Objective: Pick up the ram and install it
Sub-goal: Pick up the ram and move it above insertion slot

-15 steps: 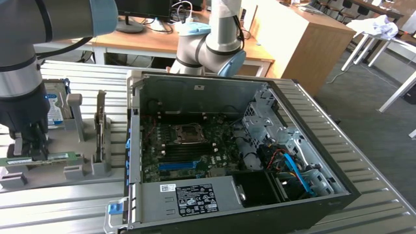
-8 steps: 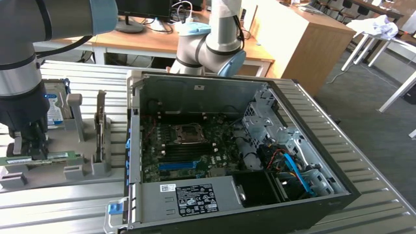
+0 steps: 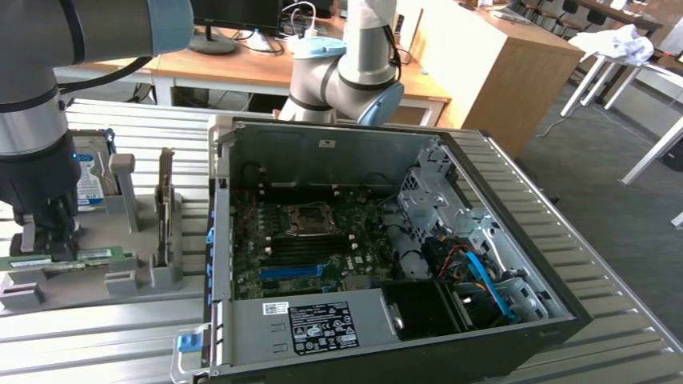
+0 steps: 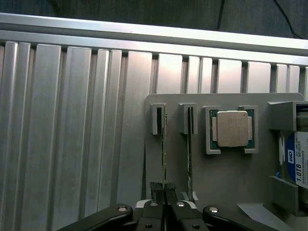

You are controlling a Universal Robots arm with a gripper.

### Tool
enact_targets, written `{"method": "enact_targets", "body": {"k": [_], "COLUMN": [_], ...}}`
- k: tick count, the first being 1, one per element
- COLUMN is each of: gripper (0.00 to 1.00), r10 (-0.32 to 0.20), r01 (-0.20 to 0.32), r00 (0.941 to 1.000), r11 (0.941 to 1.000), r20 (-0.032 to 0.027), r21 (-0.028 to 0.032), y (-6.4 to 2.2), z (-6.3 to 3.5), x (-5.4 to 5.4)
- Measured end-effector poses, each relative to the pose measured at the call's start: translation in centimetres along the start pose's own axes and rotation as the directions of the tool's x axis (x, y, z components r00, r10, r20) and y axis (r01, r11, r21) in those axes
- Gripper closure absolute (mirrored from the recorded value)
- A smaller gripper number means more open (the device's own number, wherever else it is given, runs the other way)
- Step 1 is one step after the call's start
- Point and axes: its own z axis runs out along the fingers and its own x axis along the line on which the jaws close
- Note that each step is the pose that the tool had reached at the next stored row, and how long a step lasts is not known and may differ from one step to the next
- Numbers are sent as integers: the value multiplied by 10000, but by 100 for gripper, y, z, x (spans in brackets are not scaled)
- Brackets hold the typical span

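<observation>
Hard drive label (image 4: 299, 163) reads "WD" — and "1.0TB".

The ram (image 4: 164, 144) is seen edge-on, held upright above the slot nearest one side edge of the grey holder (image 4: 226, 178). It is pinched between the closed fingertips of the gripper (image 4: 164, 186). A second thin board (image 4: 189, 144) is held in the neighbouring slot, just beside it. A processor (image 4: 233, 128) is cradled beyond that, and a labelled hard drive (image 4: 299, 161) is lodged at the holder's opposite edge. The holder is set on a ribbed aluminium tabletop (image 4: 72, 120).
</observation>
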Motion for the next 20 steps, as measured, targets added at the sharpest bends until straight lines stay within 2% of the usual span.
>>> {"method": "enact_targets", "body": {"k": [20], "gripper": [87], "r10": [0], "r01": [0], "r00": [10000], "r11": [10000], "r20": [-1], "r21": [-1], "y": [2], "z": [-68], "x": [-1]}}
